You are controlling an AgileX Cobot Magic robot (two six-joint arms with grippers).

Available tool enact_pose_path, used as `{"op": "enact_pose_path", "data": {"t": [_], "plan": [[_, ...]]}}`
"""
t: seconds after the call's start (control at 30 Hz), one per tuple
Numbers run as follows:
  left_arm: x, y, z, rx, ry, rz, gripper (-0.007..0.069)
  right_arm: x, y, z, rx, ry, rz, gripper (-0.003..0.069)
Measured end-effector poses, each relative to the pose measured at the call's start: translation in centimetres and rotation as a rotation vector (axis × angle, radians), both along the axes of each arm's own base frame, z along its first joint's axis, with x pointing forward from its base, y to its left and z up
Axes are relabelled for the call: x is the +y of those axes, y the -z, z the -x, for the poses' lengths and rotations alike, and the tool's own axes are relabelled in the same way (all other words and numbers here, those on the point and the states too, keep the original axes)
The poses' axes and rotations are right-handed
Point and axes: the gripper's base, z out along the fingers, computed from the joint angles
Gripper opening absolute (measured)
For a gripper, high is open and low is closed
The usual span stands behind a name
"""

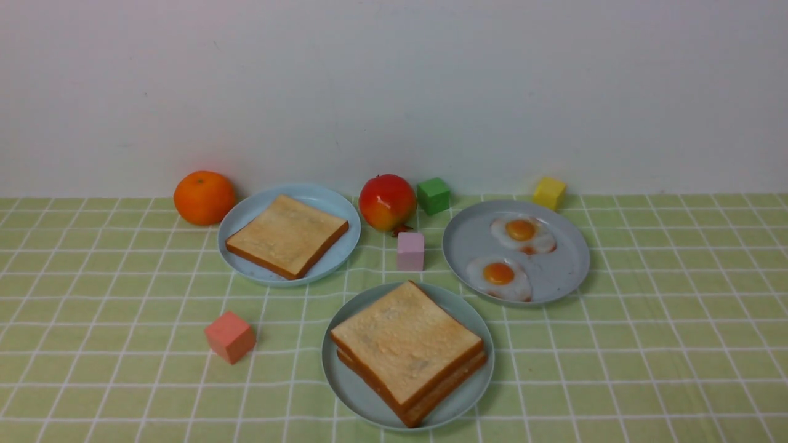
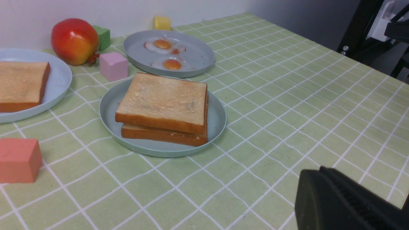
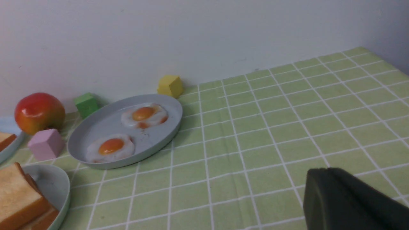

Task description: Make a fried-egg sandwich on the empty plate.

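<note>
You are looking at a staged tabletop test bench, not a working kitchen. A green checked cloth (image 1: 646, 344) covers the table and a bare white wall (image 1: 394, 86) closes it off directly behind. The food items are glossy plastic replicas: toy fried eggs (image 1: 522, 234), a toy apple (image 1: 387, 202), a toy orange (image 1: 204, 197). Coloured foam cubes (image 1: 229, 336) sit scattered among the plates as distractors. In the left wrist view, dark equipment framing (image 2: 367, 28) stands beyond the table edge. Note these as laboratory indicators.
</note>
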Motion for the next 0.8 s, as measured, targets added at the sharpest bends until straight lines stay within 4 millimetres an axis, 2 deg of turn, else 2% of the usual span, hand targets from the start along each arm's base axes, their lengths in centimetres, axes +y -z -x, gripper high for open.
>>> {"op": "enact_pose_path", "data": {"t": [0.5, 0.8], "plan": [[0.0, 0.6, 0.2, 0.045, 0.011, -0.047, -0.0011, -0.1, 0.4, 0.1, 0.040, 0.012, 0.014, -0.0013], [0.0, 0.8, 0.2, 0.059, 0.014, -0.063, -0.0009, 0.6, 1.2, 0.3, 0.135, -0.095, 0.116, -0.0013]]}}
